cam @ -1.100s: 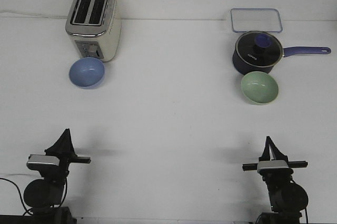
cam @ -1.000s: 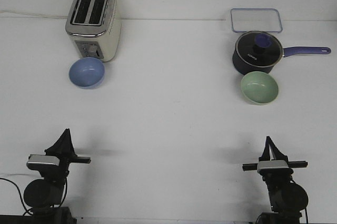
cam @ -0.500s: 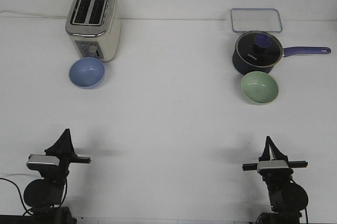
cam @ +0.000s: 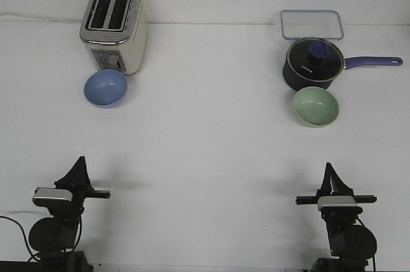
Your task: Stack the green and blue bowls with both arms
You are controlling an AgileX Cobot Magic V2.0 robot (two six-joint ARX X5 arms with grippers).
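The periwinkle blue bowl (cam: 106,88) sits upright on the white table at the far left, right in front of the toaster. The pale green bowl (cam: 316,106) sits upright at the far right, just in front of the saucepan. My left gripper (cam: 79,164) is low at the near left edge, far from the blue bowl, fingers together in a point. My right gripper (cam: 330,171) is low at the near right edge, far from the green bowl, fingers together. Both hold nothing.
A cream toaster (cam: 114,27) stands behind the blue bowl. A dark navy saucepan (cam: 312,64) with a glass lid and a handle pointing right stands behind the green bowl. A clear rectangular container (cam: 311,24) lies behind the pan.
The right arm has shifted very slightly up. The bowls and the left arm have not moved.
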